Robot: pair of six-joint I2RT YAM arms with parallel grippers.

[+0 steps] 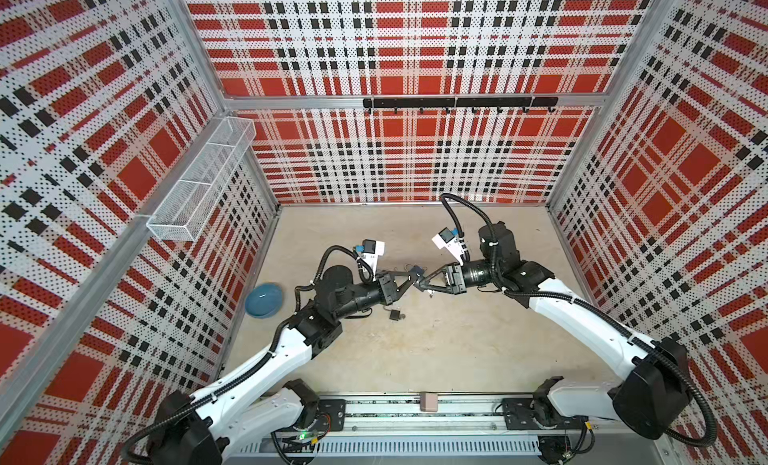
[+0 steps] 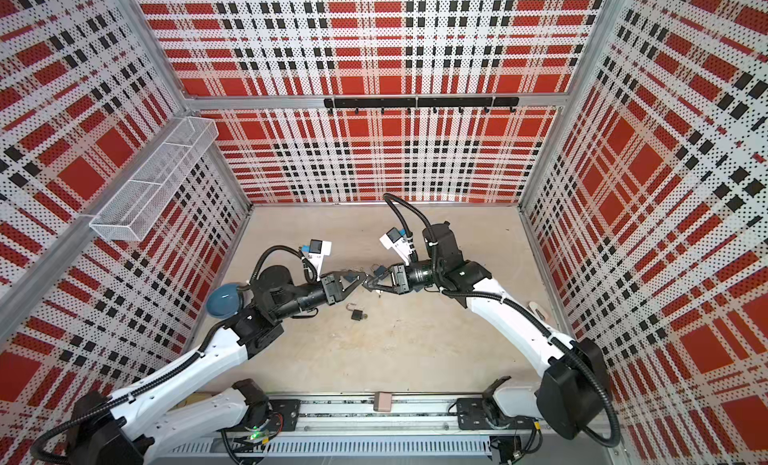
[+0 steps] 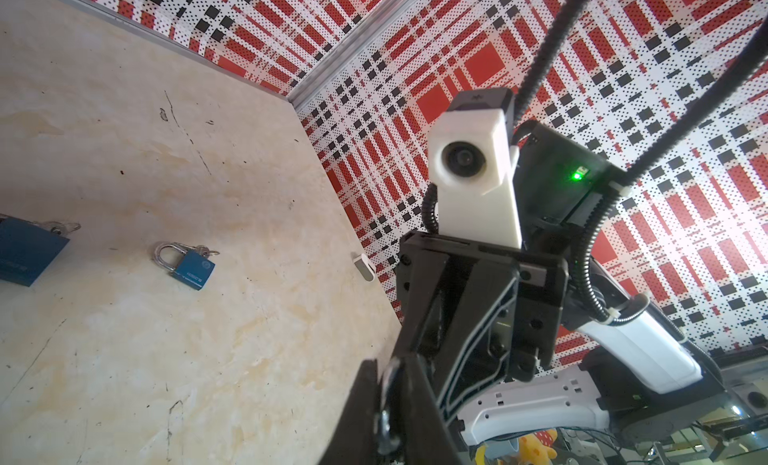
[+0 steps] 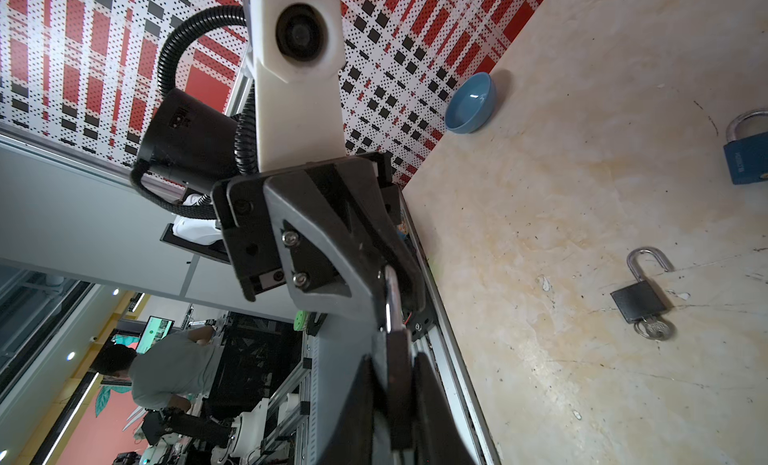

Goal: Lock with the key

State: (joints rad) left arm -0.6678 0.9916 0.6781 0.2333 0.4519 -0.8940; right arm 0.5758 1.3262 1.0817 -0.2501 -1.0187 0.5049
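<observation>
one padlock [image 4: 400, 384], pinched at both ends
right gripper [image 4: 397, 361] clamps its body, left gripper [image 4: 387, 276] nips the shackle [image 4: 390, 305] — both jaws narrow.

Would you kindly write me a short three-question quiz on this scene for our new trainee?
1. Multiple choice: the loose black padlock lying on the table has its shackle A) open, B) closed, C) missing.
2. True or false: the blue bowl contains a padlock.
3. Fill in: the right end effector and the left end effector are both closed on one black ___.

Key: 1 A; 2 false, the bowl looks empty; 3 padlock, namely the held padlock, body in the right, shackle in the left.
</observation>
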